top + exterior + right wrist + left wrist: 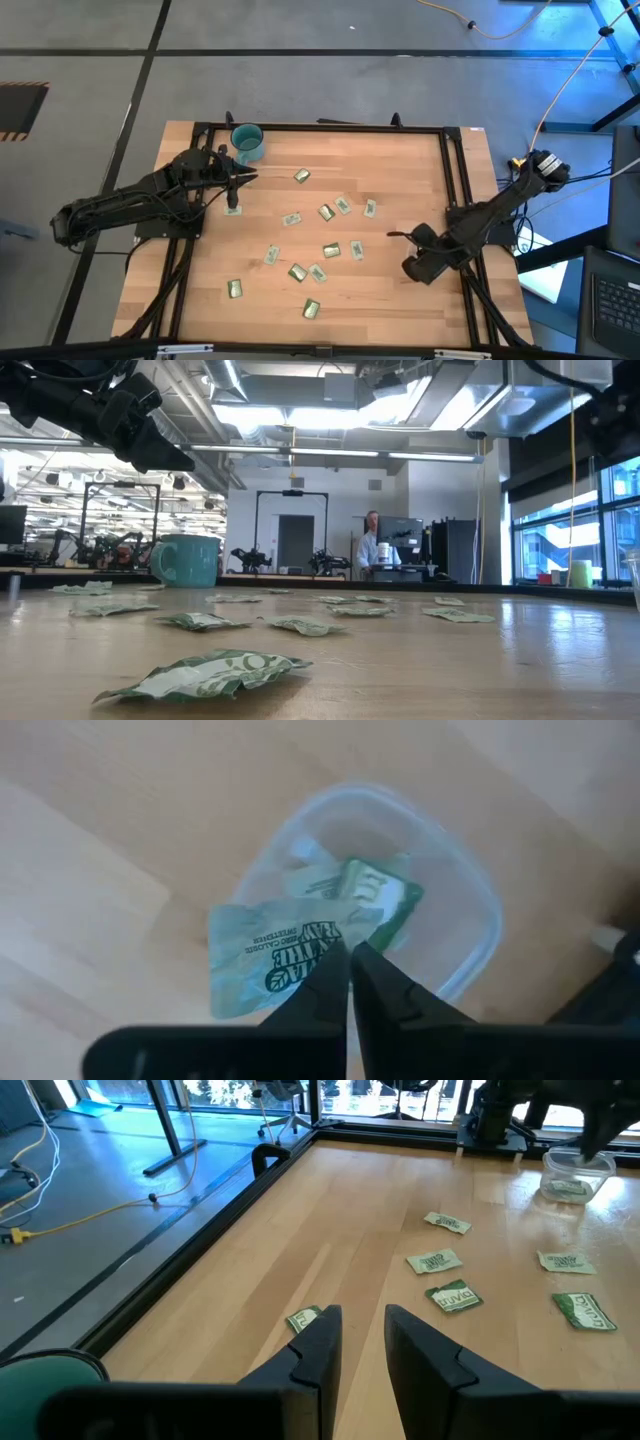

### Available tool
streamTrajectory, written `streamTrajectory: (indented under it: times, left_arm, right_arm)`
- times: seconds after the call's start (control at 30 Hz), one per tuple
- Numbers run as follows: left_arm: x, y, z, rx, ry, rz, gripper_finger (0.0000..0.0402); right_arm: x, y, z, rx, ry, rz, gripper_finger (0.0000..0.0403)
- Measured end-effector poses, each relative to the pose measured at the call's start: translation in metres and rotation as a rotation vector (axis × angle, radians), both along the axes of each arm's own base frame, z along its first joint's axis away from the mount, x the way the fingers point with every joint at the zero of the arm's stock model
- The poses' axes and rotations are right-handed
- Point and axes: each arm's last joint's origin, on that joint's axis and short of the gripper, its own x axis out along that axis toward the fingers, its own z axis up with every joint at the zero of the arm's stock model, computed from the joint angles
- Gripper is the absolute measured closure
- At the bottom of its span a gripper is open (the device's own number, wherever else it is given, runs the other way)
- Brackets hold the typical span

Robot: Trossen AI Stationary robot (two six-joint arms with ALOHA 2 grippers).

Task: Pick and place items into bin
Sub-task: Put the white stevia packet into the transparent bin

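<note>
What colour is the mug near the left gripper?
Teal mug; shows best in the low view.

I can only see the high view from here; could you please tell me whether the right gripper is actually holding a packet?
Observer: Yes. The right wrist view shows the right gripper with its fingers shut on the edge of a pale green packet.
Operator: Thank you. Is it above the bin?
Observer: Partly. The packet overlaps the rim of the clear bin and a small part of it hangs over bare table.
Operator: Is anything in the bin already?
Observer: At least one darker green packet lies inside it.
</note>
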Motion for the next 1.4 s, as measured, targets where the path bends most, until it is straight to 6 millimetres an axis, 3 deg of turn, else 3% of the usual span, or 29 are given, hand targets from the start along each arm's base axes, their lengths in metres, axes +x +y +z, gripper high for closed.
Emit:
streamTrajectory:
  times: [0.3,0.57,0.9,1.03,1.17,1.4]
  left_arm:
    - [0.0,0.0,0.0,0.0,0.0,0.0,0.0327]
    - [0.0,0.0,0.0,0.0,0.0,0.0,0.0327]
    - [0.0,0.0,0.0,0.0,0.0,0.0,0.0327]
    - [0.0,0.0,0.0,0.0,0.0,0.0,0.0327]
    - [0.0,0.0,0.0,0.0,0.0,0.0,0.0327]
    - [0.0,0.0,0.0,0.0,0.0,0.0,0.0327]
  right_arm:
    - [-0.006,-0.005,-0.009,-0.032,0.038,0.015,0.039]
    - [-0.006,-0.005,-0.009,-0.034,0.041,0.02,0.0324]
    - [0.014,-0.009,0.025,-0.118,-0.074,0.028,0.0298]
    - [0.031,-0.028,0.036,-0.201,-0.134,0.059,0.0297]
    - [0.05,-0.061,0.037,-0.231,-0.137,0.08,0.0297]
    - [0.088,-0.118,0.04,-0.259,-0.299,0.278,0.0297]
